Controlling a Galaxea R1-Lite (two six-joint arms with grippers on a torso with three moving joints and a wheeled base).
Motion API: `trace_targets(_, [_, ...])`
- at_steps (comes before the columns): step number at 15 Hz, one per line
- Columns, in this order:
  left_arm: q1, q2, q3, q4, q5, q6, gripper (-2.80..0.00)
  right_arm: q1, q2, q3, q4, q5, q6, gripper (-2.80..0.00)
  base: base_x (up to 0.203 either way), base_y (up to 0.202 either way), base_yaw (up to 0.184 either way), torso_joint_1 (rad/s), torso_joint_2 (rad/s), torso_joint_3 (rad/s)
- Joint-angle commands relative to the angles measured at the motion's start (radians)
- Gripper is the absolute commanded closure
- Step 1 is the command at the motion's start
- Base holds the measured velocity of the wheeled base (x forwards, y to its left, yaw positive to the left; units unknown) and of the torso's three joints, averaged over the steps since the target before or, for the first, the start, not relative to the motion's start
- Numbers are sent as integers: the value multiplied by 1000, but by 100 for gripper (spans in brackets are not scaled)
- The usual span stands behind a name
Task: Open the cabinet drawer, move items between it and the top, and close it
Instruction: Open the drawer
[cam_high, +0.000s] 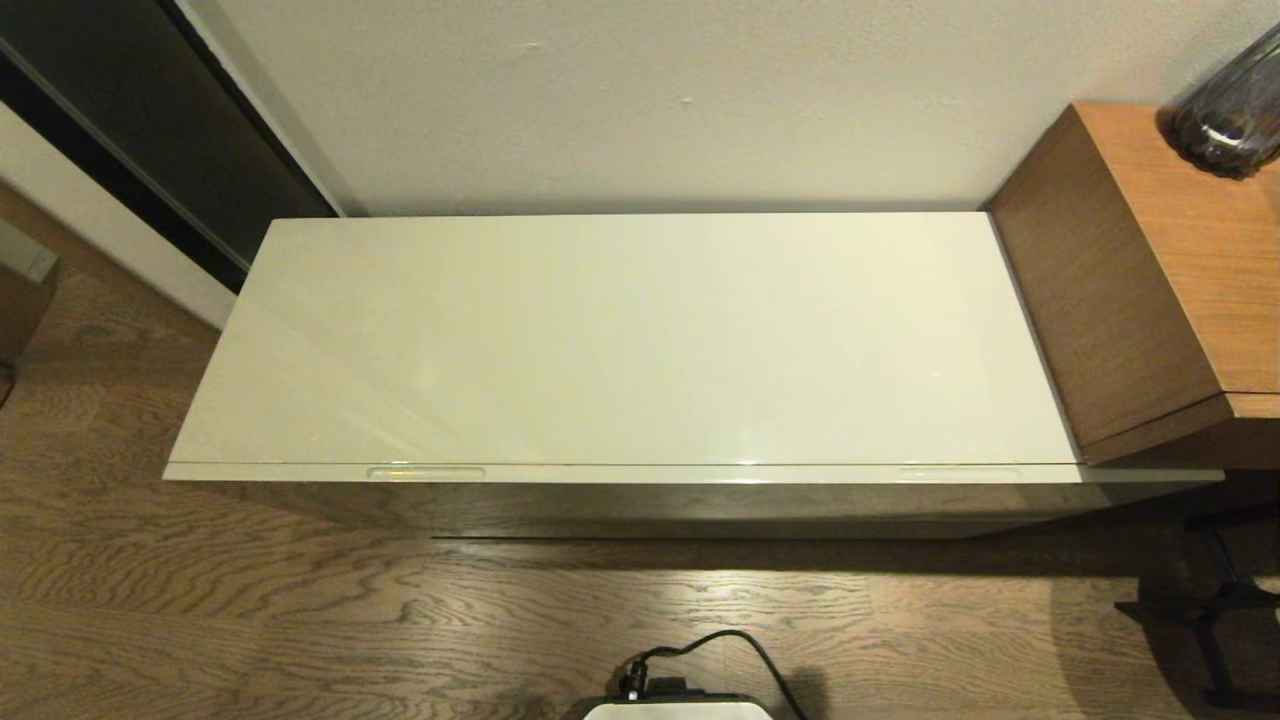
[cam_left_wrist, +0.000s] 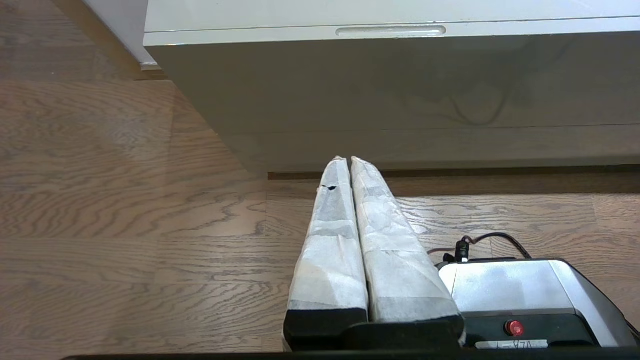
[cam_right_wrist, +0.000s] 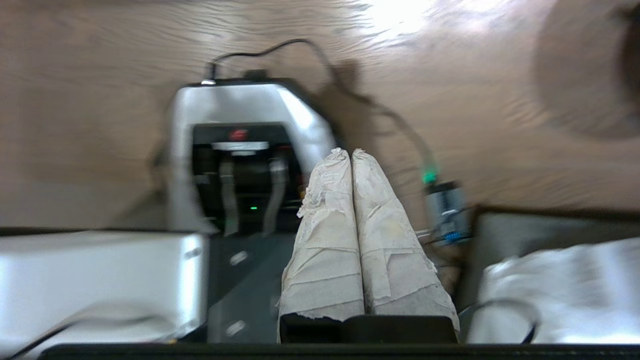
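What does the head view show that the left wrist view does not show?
Only the head view shows the whole bare top, the wall, the wooden desk with a dark glass object, and the drawer's second notch.

Only the left wrist view shows the left gripper, fingers together, low before the cabinet, and the cabinet's lower front.

Both show the closed cabinet drawer, one notch, the wood floor and the robot's base.

We see the top (cam_high: 620, 340) bare from edge to edge, open to a claw from above and in front. The brown bench (cam_high: 1150, 280) walls its right end, a dark vase (cam_high: 1235, 110) on it. The drawer (cam_high: 640, 473) sits flush, only two slim notches (cam_high: 425, 473) giving purchase.
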Motion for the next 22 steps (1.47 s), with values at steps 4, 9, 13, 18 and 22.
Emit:
trace_targets(4, [0,0,0,0,1,0,0,-254,-236,-22,139,136,-38,0,0,0,0,0,0,0])
trace_targets(9, [0,0,0,0,-1,0,0,-586,-473,93,220,248,-329,0,0,0,0,0,0,0])
trace_targets(13, [0,0,0,0,-1,0,0,-531,-473,114,195,202,-342,0,0,0,0,0,0,0])
trace_targets(18, [0,0,0,0,-1,2,0,-380,-502,147,187,107,-313,0,0,0,0,0,0,0])
trace_targets(22, [0,0,0,0,-1,0,0,-400,-707,383,-5,74,-401,0,0,0,0,0,0,0])
